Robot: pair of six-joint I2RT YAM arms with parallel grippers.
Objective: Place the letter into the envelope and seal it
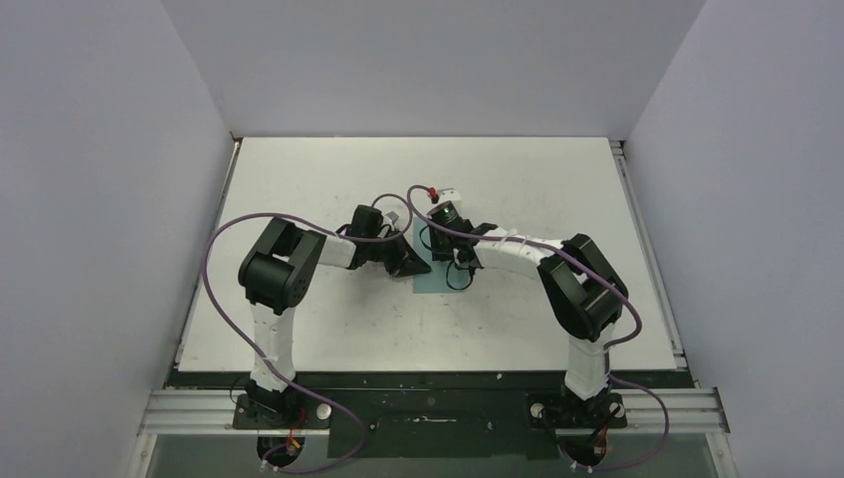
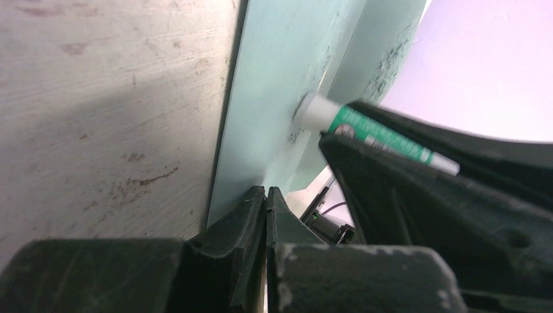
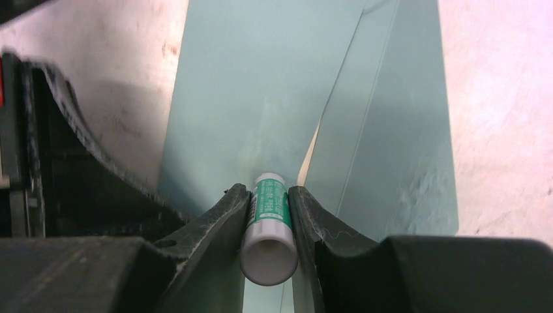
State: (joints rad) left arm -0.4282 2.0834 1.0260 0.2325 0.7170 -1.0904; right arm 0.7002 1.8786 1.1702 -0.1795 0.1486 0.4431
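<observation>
The teal envelope [image 1: 432, 284] lies at the table's middle, its flap open [image 3: 261, 85]. My right gripper [image 3: 269, 193] is shut on a small white-and-green glue tube [image 3: 269, 218], whose tip touches the envelope's inner face near the fold. The left wrist view shows that tube [image 2: 372, 134] pressed against the envelope [image 2: 274, 85]. My left gripper [image 2: 266, 191] is shut, its fingertips resting on the envelope just in from its left edge. In the top view both grippers, left [image 1: 410, 264] and right [image 1: 458, 261], meet over the envelope. The letter is hidden except for a thin cream sliver [image 3: 314, 142] in the opening.
The white table [image 1: 299, 329] is scuffed and stained around the envelope. Grey walls close in the back and both sides. Purple cables loop off both arms. The two wrists crowd close together above the envelope.
</observation>
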